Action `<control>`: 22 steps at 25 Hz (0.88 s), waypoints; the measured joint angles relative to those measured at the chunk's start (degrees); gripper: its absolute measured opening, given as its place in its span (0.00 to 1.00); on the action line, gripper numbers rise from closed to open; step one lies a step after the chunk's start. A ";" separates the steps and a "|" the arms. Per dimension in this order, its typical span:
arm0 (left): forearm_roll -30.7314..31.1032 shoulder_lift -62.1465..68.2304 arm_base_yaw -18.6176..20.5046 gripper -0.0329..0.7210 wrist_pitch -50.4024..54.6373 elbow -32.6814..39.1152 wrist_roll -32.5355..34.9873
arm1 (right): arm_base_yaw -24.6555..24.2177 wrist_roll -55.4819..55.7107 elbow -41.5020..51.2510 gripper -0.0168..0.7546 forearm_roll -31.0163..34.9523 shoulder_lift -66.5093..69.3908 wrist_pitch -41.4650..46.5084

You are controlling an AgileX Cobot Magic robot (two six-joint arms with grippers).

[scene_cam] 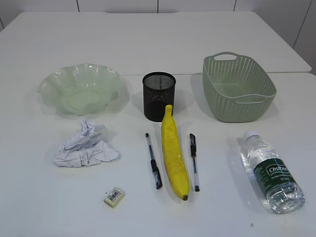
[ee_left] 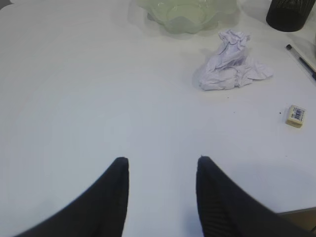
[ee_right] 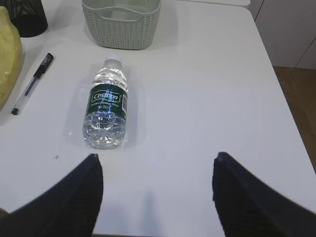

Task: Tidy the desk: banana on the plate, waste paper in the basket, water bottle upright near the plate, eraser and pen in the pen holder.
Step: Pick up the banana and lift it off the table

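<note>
A yellow banana (scene_cam: 175, 154) lies mid-table between two pens (scene_cam: 153, 160) (scene_cam: 194, 161). Behind it stands the black mesh pen holder (scene_cam: 159, 95). The pale green plate (scene_cam: 80, 89) is at the back left and the green basket (scene_cam: 238, 88) at the back right. Crumpled waste paper (scene_cam: 85, 146) lies left, with the eraser (scene_cam: 113, 197) nearer the front. The water bottle (scene_cam: 271, 171) lies on its side at the right. My left gripper (ee_left: 163, 160) is open over bare table, short of the paper (ee_left: 232, 61) and eraser (ee_left: 296, 116). My right gripper (ee_right: 157, 157) is open just short of the bottle (ee_right: 106, 110).
Neither arm shows in the exterior view. A second white table (scene_cam: 148, 34) adjoins at the back. In the right wrist view the table's right edge (ee_right: 291, 123) drops to a wooden floor.
</note>
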 joint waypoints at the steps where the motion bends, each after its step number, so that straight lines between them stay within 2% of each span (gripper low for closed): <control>1: 0.00 0.00 0.00 0.45 0.00 0.00 0.00 | 0.00 0.00 0.00 0.69 0.00 0.00 0.00; 22: 0.00 0.00 0.00 0.45 0.00 0.00 0.00 | 0.00 0.00 0.00 0.69 0.00 0.00 -0.11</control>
